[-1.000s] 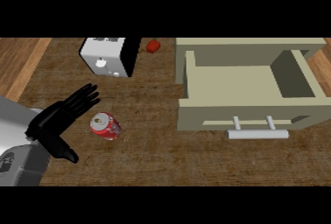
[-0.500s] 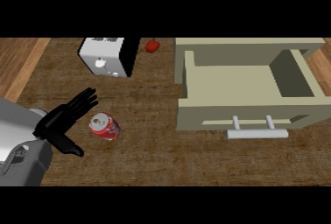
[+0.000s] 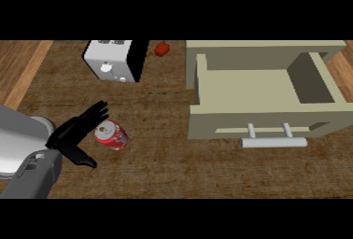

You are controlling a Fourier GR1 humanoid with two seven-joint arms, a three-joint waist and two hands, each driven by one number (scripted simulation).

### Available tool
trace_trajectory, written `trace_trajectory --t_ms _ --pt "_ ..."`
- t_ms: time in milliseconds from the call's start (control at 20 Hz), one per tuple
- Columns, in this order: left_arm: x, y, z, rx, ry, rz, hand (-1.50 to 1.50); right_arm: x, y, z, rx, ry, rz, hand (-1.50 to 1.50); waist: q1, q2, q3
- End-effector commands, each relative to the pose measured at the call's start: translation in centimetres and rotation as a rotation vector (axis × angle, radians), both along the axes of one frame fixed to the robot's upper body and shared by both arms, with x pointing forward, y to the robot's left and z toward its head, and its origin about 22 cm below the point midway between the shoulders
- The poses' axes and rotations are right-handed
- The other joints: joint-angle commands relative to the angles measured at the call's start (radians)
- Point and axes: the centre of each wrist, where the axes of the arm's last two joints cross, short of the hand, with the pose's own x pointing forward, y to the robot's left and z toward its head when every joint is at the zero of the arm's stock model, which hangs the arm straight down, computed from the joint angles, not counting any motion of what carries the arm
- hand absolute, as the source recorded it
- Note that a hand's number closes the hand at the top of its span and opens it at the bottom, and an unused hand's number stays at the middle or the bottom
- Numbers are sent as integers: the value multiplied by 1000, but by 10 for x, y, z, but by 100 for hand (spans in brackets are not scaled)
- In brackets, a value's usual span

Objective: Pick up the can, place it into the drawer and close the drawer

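Brown wooden counter (image 3: 179, 172) fills the whole view, and nearly everything sits on it. On the right side is the biggest thing, a pale drawer (image 3: 262, 122), pulled wide open with nothing inside that I can see, and its grey handle (image 3: 274, 142) sticks out at the front. A big grey left forearm (image 3: 21, 144) comes in from the lower left corner. Up at the back stands a white and black box (image 3: 116, 60). The left hand (image 3: 72, 133) is black, and its fingers are spread out straight, not curled round anything. The red can (image 3: 111, 135) stands upright on the counter just beside that hand, between the fingers and the thumb, well apart from the drawer. I cannot tell if the hand touches it. A small red thing (image 3: 163, 49) sits at the back near the box. The right hand does not show at all. So I think the job has hardly begun: the can is not picked up yet, it is not in the drawer, and the drawer is not closed.
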Motion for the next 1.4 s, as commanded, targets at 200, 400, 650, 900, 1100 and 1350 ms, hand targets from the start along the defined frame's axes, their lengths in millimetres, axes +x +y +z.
trace_trajectory --t_ms 200,400,650,900,1100,1350 --pt "0 -48 -30 -48 14 -30 -150 -15 -16 3 8 -17 5 -150 -5 -1 0" --pt "5 -24 -24 -63 33 -39 -150 -5 -8 7 16 9 14 -150 -9 3 -1" --pt "-3 -46 -38 -130 86 -13 -150 3 -3 -1 3 14 -14 -150 8 -1 0" --pt "19 -53 -24 -181 86 -74 150 -14 2 -14 32 15 37 -150 -15 1 0" --pt "19 -50 -22 -217 76 -141 150 -6 -2 8 32 6 20 -150 -7 3 -1" --pt "30 -72 -14 -282 21 -229 150 -1 -5 3 42 7 18 -150 3 1 0"
